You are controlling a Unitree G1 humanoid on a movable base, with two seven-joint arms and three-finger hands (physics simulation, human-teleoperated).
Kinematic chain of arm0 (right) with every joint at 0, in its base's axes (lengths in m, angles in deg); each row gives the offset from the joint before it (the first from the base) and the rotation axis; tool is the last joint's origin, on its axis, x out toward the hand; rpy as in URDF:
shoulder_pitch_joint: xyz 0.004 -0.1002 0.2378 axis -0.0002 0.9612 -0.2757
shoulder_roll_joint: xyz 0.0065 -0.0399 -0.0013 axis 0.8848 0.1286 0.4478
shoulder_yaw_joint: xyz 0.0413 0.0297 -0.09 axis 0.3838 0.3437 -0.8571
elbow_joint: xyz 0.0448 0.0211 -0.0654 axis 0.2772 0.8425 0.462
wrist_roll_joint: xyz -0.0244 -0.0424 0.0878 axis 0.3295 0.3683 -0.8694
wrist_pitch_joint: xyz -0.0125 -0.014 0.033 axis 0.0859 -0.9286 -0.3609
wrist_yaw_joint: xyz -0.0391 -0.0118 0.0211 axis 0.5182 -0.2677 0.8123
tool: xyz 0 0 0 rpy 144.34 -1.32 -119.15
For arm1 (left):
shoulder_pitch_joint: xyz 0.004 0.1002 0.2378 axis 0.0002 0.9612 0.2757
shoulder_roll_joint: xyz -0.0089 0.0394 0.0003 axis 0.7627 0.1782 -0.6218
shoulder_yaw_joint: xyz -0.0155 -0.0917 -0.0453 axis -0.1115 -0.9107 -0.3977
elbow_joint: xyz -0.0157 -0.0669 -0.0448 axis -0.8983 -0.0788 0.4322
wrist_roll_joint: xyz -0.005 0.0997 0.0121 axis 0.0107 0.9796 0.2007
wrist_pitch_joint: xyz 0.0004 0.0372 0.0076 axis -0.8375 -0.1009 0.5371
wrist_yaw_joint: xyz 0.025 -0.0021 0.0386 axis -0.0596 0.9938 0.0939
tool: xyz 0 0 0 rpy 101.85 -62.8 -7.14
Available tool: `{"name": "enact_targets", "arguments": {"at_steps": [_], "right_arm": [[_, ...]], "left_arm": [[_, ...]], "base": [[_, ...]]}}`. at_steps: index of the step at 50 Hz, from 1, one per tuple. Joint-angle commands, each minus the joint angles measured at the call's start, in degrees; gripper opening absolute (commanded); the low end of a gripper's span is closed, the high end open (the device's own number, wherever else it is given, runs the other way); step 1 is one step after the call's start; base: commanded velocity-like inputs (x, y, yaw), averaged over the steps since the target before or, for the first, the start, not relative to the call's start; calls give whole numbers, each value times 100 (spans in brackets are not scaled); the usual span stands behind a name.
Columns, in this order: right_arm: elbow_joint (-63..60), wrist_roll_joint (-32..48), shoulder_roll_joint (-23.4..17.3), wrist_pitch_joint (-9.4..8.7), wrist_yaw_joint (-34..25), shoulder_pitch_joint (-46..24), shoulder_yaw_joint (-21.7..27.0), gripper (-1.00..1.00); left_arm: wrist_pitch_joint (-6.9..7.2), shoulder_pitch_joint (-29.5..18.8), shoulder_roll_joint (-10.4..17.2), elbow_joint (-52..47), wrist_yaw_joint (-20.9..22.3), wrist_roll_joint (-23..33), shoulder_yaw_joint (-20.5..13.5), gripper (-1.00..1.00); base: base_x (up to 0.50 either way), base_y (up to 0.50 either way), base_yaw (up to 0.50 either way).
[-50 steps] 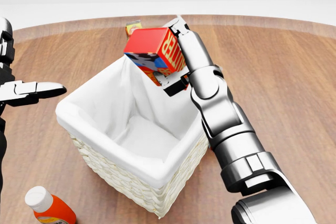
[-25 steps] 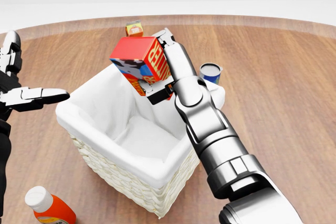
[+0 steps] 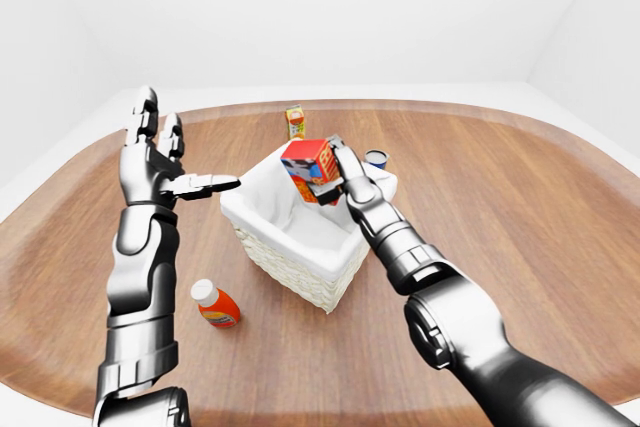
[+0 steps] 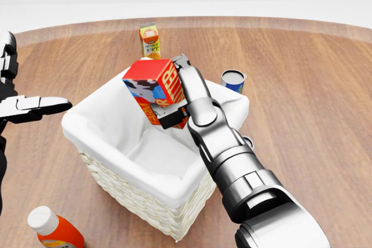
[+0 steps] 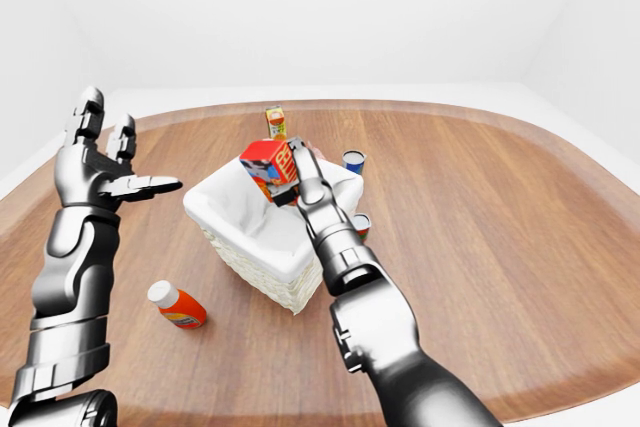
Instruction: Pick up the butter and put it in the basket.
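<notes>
In the head view, the butter (image 4: 152, 93), a red carton, has come down and to the left over the last second: it was up near the basket's 1 o'clock corner, and it now hangs tilted over the open mouth of the basket (image 4: 87, 125), clear of the white lining and not yet resting inside. The right hand (image 4: 177, 100) is clenched on it, fingers wrapped round the carton's right and lower sides, so the grasp has held through the move. With the arm shifted, a blue can (image 4: 233, 79) at the basket's 2 o'clock and a juice carton (image 4: 150, 40) at 12 o'clock now show in full. An orange bottle (image 4: 53, 232) lies on the wooden table (image 4: 302, 97) at the basket's 7 o'clock. In the left-eye view, the left hand (image 3: 160, 162) is raised at the basket's 9 o'clock, fingers spread and holding nothing, well clear of the rim. In the right-eye view, the carton sits above the basket's far side, roughly 1 o'clock from its middle. I judge the carry nearly done: what remains is lowering a little and letting go, with care that the tilted carton clears the rim.
</notes>
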Motion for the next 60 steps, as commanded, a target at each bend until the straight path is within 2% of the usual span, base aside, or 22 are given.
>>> {"name": "enact_targets", "arguments": {"at_steps": [1, 29, 55, 56, 57, 58, 59, 60], "right_arm": [[228, 12, 109, 0, 157, -169, 107, -100], [947, 156, 300, 0, 468, -294, 259, -100], [1050, 291, 431, 0, 594, -301, 288, -98], [1055, 293, 433, 0, 593, -294, 293, -20], [1057, 301, 434, 0, 594, -290, 292, 19], [1060, 319, 436, 0, 618, -283, 285, 79], [1058, 317, 435, 0, 637, -283, 295, 100], [1060, 323, 436, 0, 638, -283, 293, 100]], "left_arm": [[0, 26, 17, -88, -7, -46, -33, 100], [0, 44, 34, -69, -5, -73, -57, 100], [0, 117, 100, -76, 13, -147, -132, 100], [0, 117, 101, -78, 12, -151, -134, 100], [0, 116, 100, -69, 12, -148, -133, 100], [0, 114, 100, -62, 14, -148, -132, 100], [0, 115, 101, -58, 15, -147, -133, 100], [0, 116, 101, -54, 15, -149, -135, 100]], "base": [[0, 0, 0], [0, 0, 0], [0, 0, 0], [0, 0, 0], [0, 0, 0], [0, 0, 0], [0, 0, 0], [0, 0, 0]]}}
